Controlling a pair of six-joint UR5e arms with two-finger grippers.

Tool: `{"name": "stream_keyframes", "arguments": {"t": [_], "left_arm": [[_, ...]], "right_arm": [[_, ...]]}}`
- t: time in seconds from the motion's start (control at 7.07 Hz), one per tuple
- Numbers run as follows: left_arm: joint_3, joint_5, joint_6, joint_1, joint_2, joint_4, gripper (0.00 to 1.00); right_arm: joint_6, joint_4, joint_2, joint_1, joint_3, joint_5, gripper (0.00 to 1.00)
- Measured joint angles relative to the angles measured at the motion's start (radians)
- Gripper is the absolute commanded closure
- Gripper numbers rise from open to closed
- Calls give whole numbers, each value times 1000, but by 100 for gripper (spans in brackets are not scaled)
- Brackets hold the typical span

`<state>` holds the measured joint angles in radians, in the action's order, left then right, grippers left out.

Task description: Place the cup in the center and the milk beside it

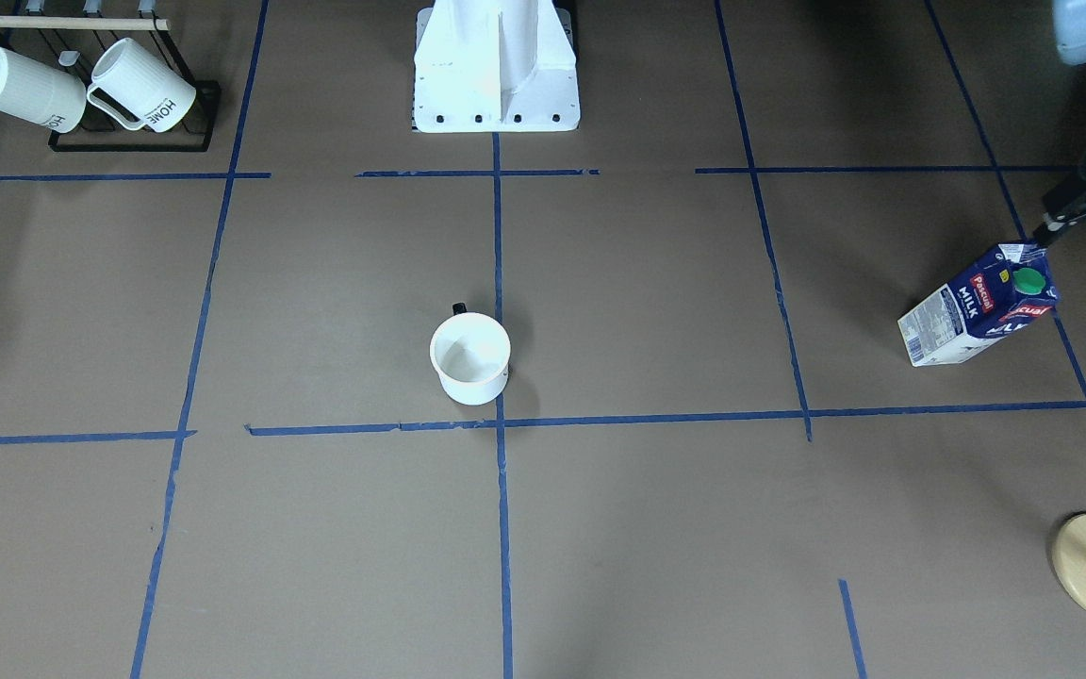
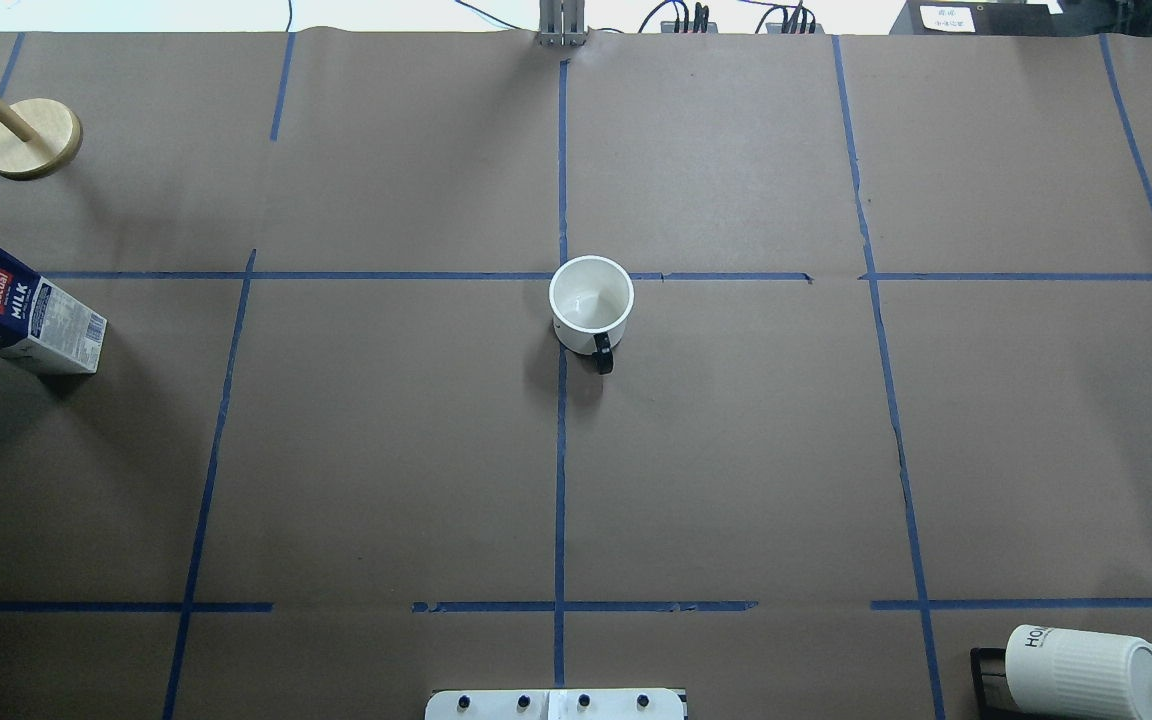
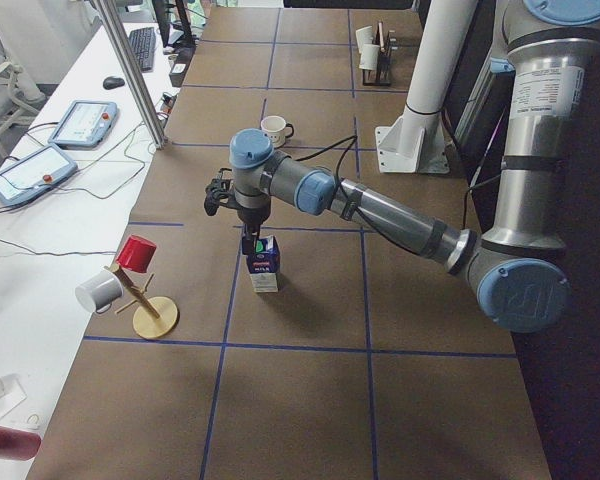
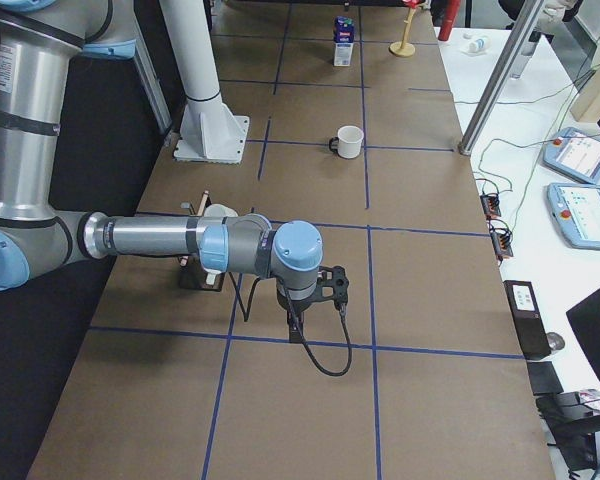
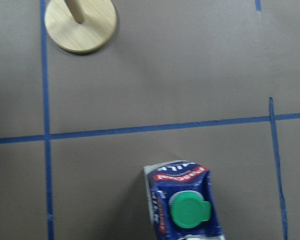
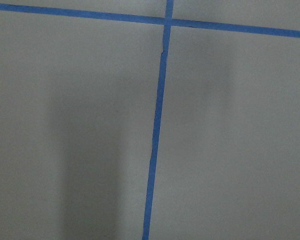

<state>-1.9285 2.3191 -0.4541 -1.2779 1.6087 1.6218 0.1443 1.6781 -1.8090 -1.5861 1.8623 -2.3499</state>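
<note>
The cup (image 1: 470,356) stands upright just on the robot's side of the center tape crossing (image 1: 500,422), its dark handle toward the robot; it also shows in the overhead view (image 2: 591,300). The milk (image 1: 981,304) stands far out on the robot's left, green cap up, and shows in the overhead view (image 2: 21,312) and the left wrist view (image 5: 182,200). My left gripper (image 3: 247,236) hangs right over the carton's top; it is open. My right gripper (image 4: 292,322) hangs low over bare table near the mug rack, with nothing seen in it; its state is unclear.
A black rack (image 1: 133,141) with two ribbed "HOME" mugs stands at the robot's near right. A wooden mug tree (image 3: 155,315) with a red cup and a white cup stands beyond the milk. The white robot base (image 1: 496,85) is at mid-table edge.
</note>
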Motion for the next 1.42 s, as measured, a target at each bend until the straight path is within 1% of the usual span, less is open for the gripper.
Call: {"name": "stream_keyframes", "arguments": {"t": [0.28, 0.85, 0.99, 1.13, 1.27, 1.42], "left_arm": [[12, -45, -44, 67, -1, 26, 0], [66, -82, -41, 126, -1, 33, 0], [77, -98, -40, 142, 0, 37, 16], [94, -106, -41, 152, 0, 58, 41], [115, -109, -44, 156, 1, 92, 58], [125, -110, -47, 157, 6, 110, 60]], "right_arm": [[0, 0, -1, 0, 0, 0, 0], [3, 0, -2, 0, -1, 0, 0], [3, 0, -3, 0, -1, 0, 0], [3, 0, -3, 0, -1, 0, 0], [3, 0, -3, 0, -2, 0, 0], [3, 0, -2, 0, -2, -1, 0]]}}
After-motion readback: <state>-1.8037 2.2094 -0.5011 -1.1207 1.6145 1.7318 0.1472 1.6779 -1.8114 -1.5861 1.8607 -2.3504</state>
